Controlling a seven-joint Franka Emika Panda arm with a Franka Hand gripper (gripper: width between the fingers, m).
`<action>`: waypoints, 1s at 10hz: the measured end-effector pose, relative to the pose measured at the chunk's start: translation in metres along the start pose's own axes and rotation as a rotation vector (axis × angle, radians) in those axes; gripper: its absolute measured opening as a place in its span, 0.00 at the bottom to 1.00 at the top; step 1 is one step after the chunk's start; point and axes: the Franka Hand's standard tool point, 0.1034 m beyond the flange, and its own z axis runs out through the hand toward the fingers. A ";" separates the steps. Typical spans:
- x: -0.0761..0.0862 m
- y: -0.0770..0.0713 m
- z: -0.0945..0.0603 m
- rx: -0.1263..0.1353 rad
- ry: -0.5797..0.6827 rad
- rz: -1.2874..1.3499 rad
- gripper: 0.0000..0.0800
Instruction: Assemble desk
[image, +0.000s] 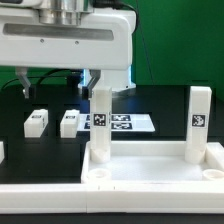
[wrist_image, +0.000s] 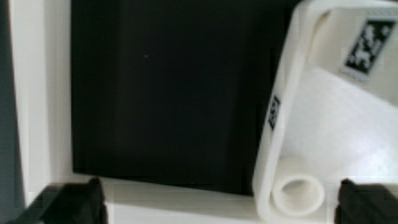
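**Exterior and wrist views.** The arm (image: 70, 40) hangs over the near left of the black table (image: 45, 150) with its wrist pointing straight down, and its upper links are cut off. The gripper (image: 55, 82) (wrist_image: 222, 205) is spread wide and holds nothing. Two loose legs (image: 37, 122) (image: 70, 122) lie flat below it, left of the marker board (image: 128, 122). The tabletop (image: 150, 165) lies near and to the right, with two upright legs (image: 101, 120) (image: 200, 118) standing in its far corners. In the wrist view a tagged leg (wrist_image: 329, 110) is at the upper right, well away from both fingertips.
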 end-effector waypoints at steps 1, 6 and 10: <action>-0.001 0.009 -0.007 0.035 0.018 0.082 0.81; -0.054 0.049 0.010 0.170 -0.021 0.373 0.81; -0.061 0.044 0.013 0.194 -0.072 0.368 0.81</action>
